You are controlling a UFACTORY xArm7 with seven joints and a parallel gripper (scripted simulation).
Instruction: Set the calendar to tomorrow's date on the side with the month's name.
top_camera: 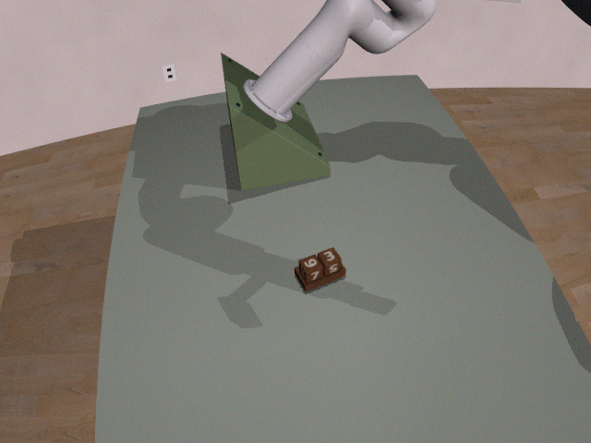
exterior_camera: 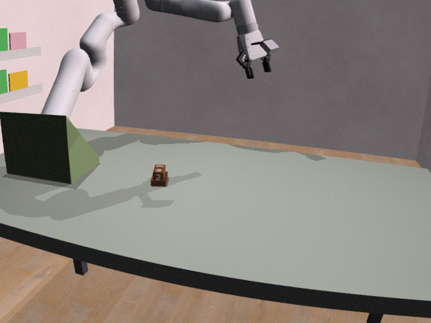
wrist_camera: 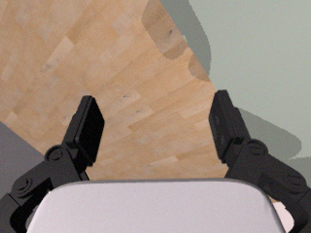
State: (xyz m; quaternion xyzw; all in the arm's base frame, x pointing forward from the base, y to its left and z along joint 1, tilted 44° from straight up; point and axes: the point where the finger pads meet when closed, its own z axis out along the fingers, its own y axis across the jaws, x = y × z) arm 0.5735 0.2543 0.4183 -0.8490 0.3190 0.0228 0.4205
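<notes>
Two brown cubes sit side by side in a small brown tray [top_camera: 324,281] [exterior_camera: 158,183] on the table. In the top view the left cube [top_camera: 312,268] [exterior_camera: 157,176] shows a 6 or 9 on top and what looks like a 7 on the face toward that camera. The right cube [top_camera: 330,262] shows a 3 on top and what looks like a 5 on that face. The exterior view shows a 2 on the left cube's end face. No month's name is readable. My gripper [exterior_camera: 258,70] [wrist_camera: 155,106] is open and empty, high above the table, well away from the tray.
The green wedge-shaped base [top_camera: 282,161] [exterior_camera: 83,156] of the arm stands on the table [top_camera: 214,381] [exterior_camera: 278,208] behind the tray in the top view. Arm shadows fall across the table and the tray area. The wrist view shows wooden floor [wrist_camera: 121,63] and a table edge.
</notes>
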